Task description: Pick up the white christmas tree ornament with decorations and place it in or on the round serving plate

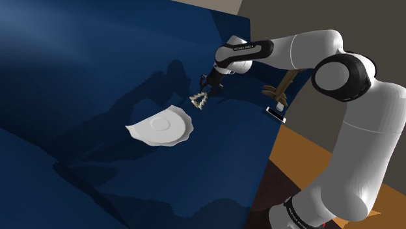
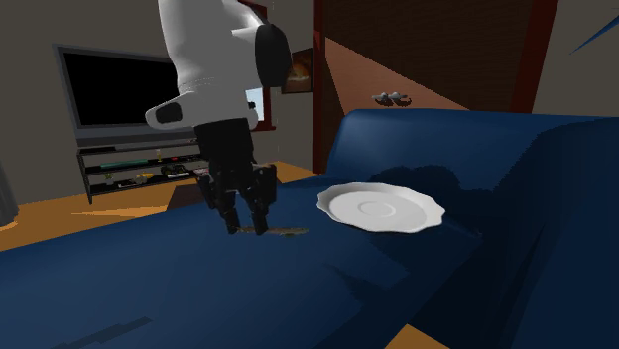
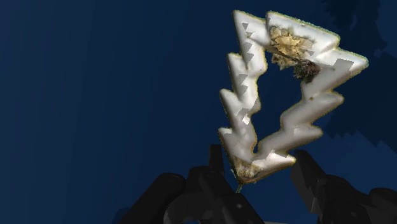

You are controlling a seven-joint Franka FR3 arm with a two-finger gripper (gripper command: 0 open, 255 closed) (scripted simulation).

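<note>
Shoulder view, ornament: the ornament [image 1: 198, 99] is on the blue sofa [image 1: 97, 78], directly under the gripper [image 1: 205, 91].
Shoulder view, plate: the plate [image 1: 149, 133] is down and to this view's left of the ornament, near but apart, with nothing on it.
Second exterior view, ornament: the ornament [image 2: 288, 230] lies flat on the seat. Its long axis runs from the gripper [image 2: 246, 226] toward this view's right, where the plate [image 2: 382, 210] stands.
Second exterior view, gripper: it points straight down, with its tips at the level of the seat.
Wrist view, ornament: the ornament [image 3: 240, 105] is a white outline of a tree with a golden decoration near its wide end. The narrow tip is at the gripper [image 3: 257, 172], and the wide end points away from it.
Wrist view, fingers: the fingers [image 3: 318, 184] are spread, one on each side of the narrow tip and close to it. I cannot see that they press on it, so I judge it is not yet held.
Coming move: I think the gripper must close on the tip, lift, and carry along the ornament's own axis to the plate.
</note>
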